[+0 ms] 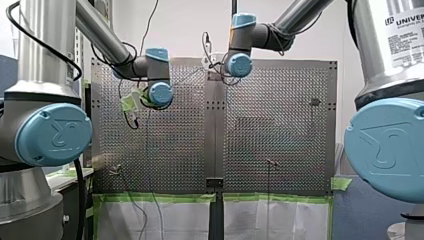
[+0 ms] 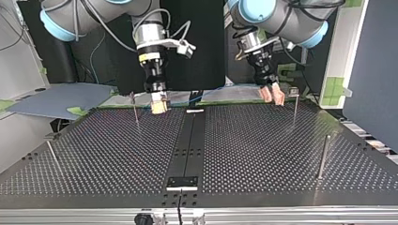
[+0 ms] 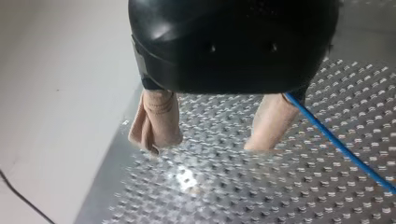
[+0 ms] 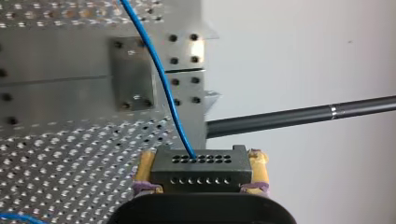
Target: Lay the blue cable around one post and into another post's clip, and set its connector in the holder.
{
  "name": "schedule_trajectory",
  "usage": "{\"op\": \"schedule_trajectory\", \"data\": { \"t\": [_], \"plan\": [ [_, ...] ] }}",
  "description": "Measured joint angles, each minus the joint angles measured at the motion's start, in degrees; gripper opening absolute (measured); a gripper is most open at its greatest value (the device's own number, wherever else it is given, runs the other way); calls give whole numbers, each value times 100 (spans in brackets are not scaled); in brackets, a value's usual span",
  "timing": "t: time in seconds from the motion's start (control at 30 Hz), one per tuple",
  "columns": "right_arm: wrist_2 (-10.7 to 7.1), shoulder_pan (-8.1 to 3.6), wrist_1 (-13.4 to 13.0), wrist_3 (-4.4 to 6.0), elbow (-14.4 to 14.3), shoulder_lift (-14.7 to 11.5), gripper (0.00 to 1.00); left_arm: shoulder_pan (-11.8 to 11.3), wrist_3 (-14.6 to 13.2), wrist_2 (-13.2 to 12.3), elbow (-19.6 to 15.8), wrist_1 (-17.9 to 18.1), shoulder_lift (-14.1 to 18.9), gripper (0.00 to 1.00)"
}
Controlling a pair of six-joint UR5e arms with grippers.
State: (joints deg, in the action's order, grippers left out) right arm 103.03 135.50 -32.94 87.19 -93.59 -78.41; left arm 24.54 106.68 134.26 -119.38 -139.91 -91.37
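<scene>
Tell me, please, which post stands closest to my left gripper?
The far post at the top view's right, beside my left gripper; the others stand farther off.

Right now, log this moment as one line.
right gripper: shut on connector | left gripper: open, empty | blue cable: runs from connector past left gripper

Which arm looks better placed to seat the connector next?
Right, probably: my right hand is shut on the connector, blue cable trailing from it. My left hand is open and holds nothing.
</scene>
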Motion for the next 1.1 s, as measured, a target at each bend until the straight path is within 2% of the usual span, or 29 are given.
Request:
{"op": "schedule_trajectory", "data": {
  "t": [0.17,0.47,0.7,0.9,1.1],
  "plan": [
    [-61,-1,239,-38,81,-40,0,-123,-89,22,236,-237,234,100],
    [-155,-4,634,-29,218,-40,0,-291,-119,42,675,-674,675,100],
    [-234,-13,600,12,364,23,0,-400,-276,40,1020,-1019,1019,100],
    [-348,17,738,-3,635,269,0,-546,-392,-38,1286,-1287,1285,100],
    [-488,40,715,16,941,461,0,-801,-243,-291,1564,-1563,1564,100]
  ]
}}
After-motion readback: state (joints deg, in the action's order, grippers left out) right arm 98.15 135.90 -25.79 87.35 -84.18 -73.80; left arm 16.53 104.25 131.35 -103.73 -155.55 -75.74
